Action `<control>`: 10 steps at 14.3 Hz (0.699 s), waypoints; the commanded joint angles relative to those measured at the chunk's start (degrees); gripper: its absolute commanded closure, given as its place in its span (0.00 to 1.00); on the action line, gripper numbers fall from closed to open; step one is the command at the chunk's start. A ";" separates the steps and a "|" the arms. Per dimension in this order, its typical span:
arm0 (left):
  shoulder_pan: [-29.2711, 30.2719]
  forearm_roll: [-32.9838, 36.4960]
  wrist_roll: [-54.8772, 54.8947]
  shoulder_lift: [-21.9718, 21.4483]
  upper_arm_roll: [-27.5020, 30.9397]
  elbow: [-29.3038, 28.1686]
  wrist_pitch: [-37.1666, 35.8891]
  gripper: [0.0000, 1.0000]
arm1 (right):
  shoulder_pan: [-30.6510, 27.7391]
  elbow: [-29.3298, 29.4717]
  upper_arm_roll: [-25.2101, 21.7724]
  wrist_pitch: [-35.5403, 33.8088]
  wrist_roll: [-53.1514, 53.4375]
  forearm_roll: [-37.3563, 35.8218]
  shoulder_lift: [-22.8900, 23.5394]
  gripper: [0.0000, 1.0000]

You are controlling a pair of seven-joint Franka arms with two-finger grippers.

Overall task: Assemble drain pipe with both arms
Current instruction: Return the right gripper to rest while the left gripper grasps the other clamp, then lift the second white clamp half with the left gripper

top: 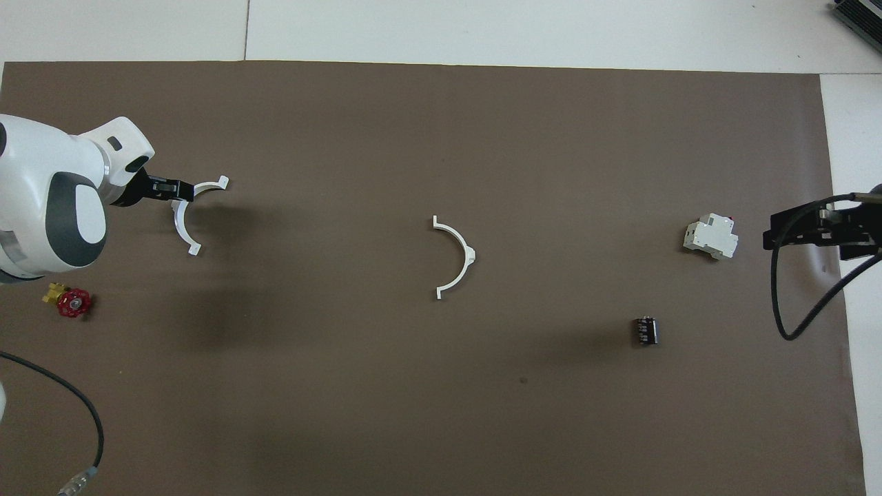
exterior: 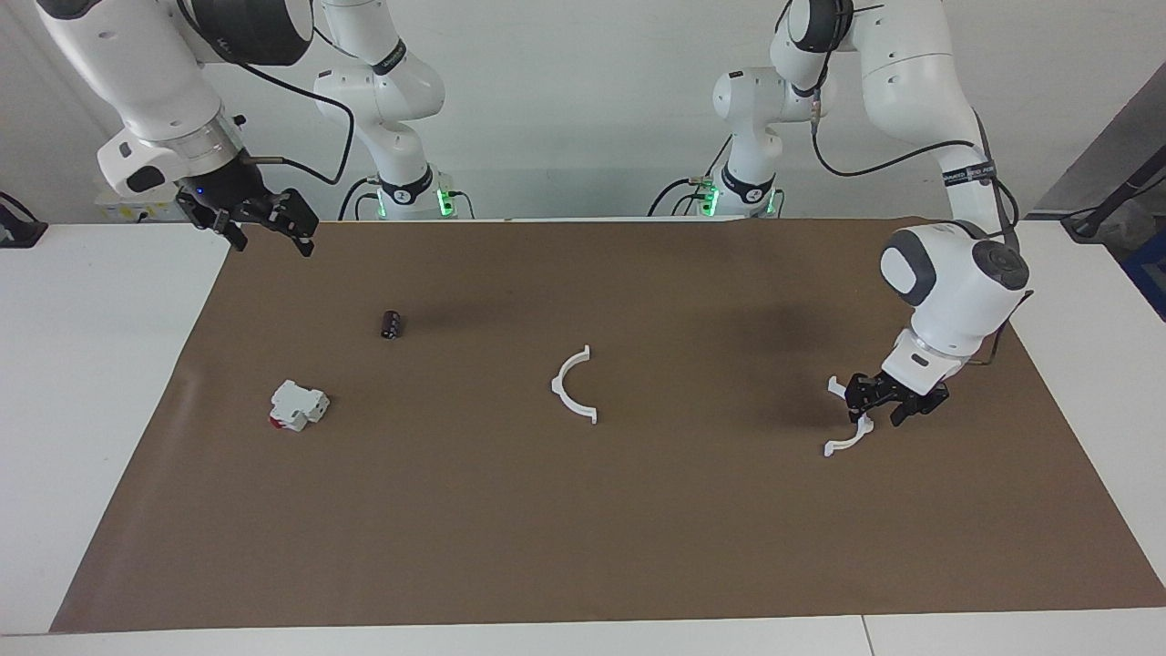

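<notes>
The step in hand looks like the first pick-up: nearest the robots, the right arm's small black two-finger gripper point(exterior: 264, 230) hangs waiting over the edge of the brown mat at its own end of the worktop point(exterior: 109, 383), fingers spread wide and empty. Farther out, the left arm's small black two-finger gripper point(exterior: 876, 403) is down at one thin white plastic half-circle arc point(exterior: 847, 439) toward the left arm's end, its fingers set around the arc's curved middle; whether they already pinch it or only straddle it I cannot tell. The second thin white half-circle arc point(exterior: 572, 392) lies flat near the mat's middle, well apart from the first, untouched. Both are slim curved strips with small end tabs, likely light and springy. Next, I judge, the grip must be secured before lifting, then the right arm must fetch the middle arc so the tabs can meet.
</notes>
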 commanded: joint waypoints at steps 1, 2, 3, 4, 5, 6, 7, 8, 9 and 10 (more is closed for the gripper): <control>0.75 -1.14 2.82 1.17 -0.38 0.02 2.04 0.29 | 0.87 0.73 0.71 1.03 -1.76 -1.54 0.38 0.00; 0.84 -1.14 3.27 1.44 -0.38 -0.15 2.31 0.30 | 1.40 0.65 0.71 1.12 -1.85 -2.34 0.38 0.00; 0.84 -1.14 4.05 1.62 -0.38 -0.24 2.31 0.30 | 1.40 0.56 0.71 1.12 -1.77 -2.35 0.30 0.00; 0.84 -1.14 4.41 1.62 -0.38 -0.41 2.40 0.30 | 1.49 0.56 0.71 1.03 -1.85 -2.70 0.30 0.00; 0.84 -1.23 4.41 1.62 -0.38 -0.59 2.48 0.32 | 1.49 0.64 0.71 0.94 -1.77 -2.70 0.30 0.00; 0.75 -1.23 4.41 1.62 -0.38 -0.68 2.57 0.34 | 1.66 0.99 0.71 1.20 -1.42 -2.70 0.38 0.00; 0.75 -1.14 4.50 1.71 -0.38 -0.94 2.75 0.36 | 1.67 1.26 0.71 1.21 -1.41 -2.70 0.38 0.00; 0.75 -1.23 4.59 1.71 -0.38 -1.03 3.18 0.36 | 1.49 1.09 0.63 0.77 -1.50 -2.61 0.30 0.00; 0.75 -1.23 5.37 1.71 -0.38 -1.12 3.45 0.36 | 1.06 0.82 0.62 0.51 -1.42 -2.27 0.21 0.00; 0.75 -1.23 6.42 1.88 -0.38 -1.12 3.54 0.36 | 0.79 0.82 0.54 0.42 -1.85 -1.91 0.12 0.00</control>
